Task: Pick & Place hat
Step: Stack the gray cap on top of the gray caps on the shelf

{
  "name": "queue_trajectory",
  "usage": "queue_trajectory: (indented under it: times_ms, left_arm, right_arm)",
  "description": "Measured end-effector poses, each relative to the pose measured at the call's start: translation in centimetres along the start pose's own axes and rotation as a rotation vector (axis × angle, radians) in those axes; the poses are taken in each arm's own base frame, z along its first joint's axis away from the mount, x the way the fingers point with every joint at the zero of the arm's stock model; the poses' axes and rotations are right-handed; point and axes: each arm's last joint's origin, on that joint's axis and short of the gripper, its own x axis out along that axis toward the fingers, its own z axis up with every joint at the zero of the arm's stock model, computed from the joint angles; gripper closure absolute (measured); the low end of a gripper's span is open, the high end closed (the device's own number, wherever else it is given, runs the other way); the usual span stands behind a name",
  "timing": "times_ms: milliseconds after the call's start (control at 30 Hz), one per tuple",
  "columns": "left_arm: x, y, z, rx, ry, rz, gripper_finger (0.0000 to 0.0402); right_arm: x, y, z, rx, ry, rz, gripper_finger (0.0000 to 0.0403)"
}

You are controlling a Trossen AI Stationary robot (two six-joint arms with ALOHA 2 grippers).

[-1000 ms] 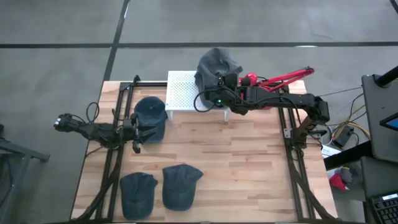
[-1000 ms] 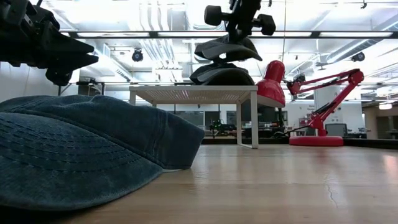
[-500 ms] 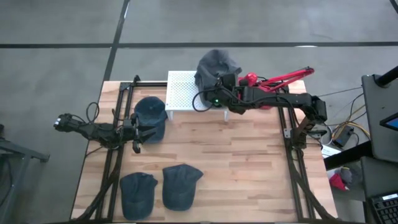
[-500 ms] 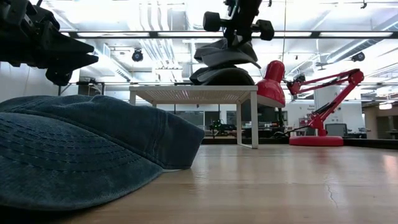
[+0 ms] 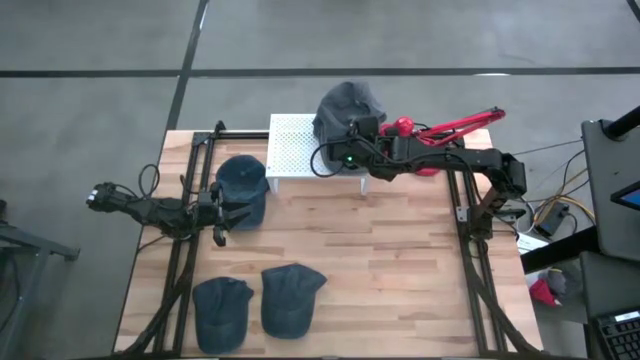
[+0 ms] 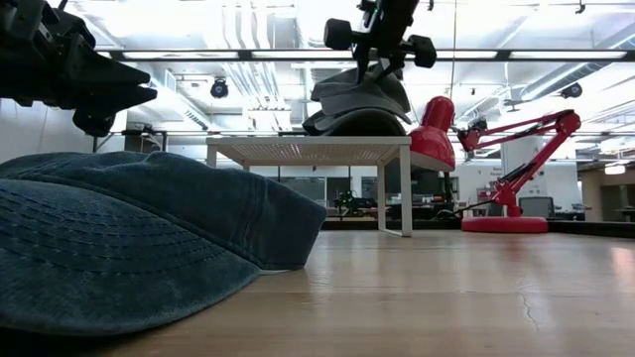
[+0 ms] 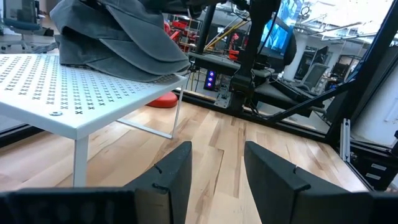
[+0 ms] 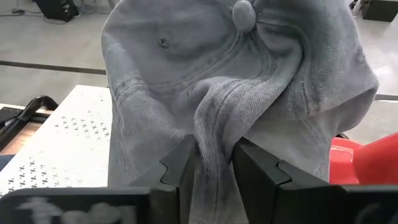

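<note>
A grey hat (image 8: 236, 68) is in my right gripper (image 8: 214, 163), which is opening around it above the white perforated stand (image 5: 295, 150) at the table's far side. In the low view this hat (image 6: 359, 89) hangs just over a second grey hat (image 6: 357, 122) that rests on the stand (image 6: 308, 149). My left gripper (image 7: 214, 168) is open and waits low at the table's left (image 5: 215, 215), beside a blue hat (image 5: 242, 188) lying on the wood. My right gripper has a bunched fold of the grey hat's crown (image 8: 214, 134) between its two fingers (image 8: 181, 168), coming from above. The hat hangs below the fingers (image 6: 375, 45). Whether its lower edge touches the hat beneath, I cannot tell.
Two more blue hats (image 5: 222, 310) (image 5: 290, 298) lie near the table's near edge. A red desk lamp (image 5: 440, 125) stands right of the stand, under my right arm. Black frame rails (image 5: 470, 250) run along both table sides. Bare wood (image 5: 380, 260) lies mid-table.
The held grey hat has sunk a little and now sits closer over the hat on the stand. My right gripper has begun to open around it and has barely shifted.
</note>
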Motion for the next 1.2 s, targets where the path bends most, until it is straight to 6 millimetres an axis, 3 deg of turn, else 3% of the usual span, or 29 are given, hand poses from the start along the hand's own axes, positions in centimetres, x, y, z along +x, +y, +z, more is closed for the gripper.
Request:
queue_trajectory:
  times_ms: [633,900,1200]
  left_arm:
    - [0.0,0.0,0.0,0.001,0.0,0.0,0.0252]
    - [0.0,0.0,0.0,0.001,0.001,0.0,0.0252]
    - [0.0,0.0,0.0,-0.002,0.0,0.0,0.0252]
  right_arm:
    - [-1.7,-0.9,1.7,0.002,-0.016,0.055,0.0216]
    - [-1.5,-0.5,3.3,-0.028,-0.114,0.086,0.0235]
    - [1.3,-1.6,6.5,-0.046,-0.218,0.052,0.0286]
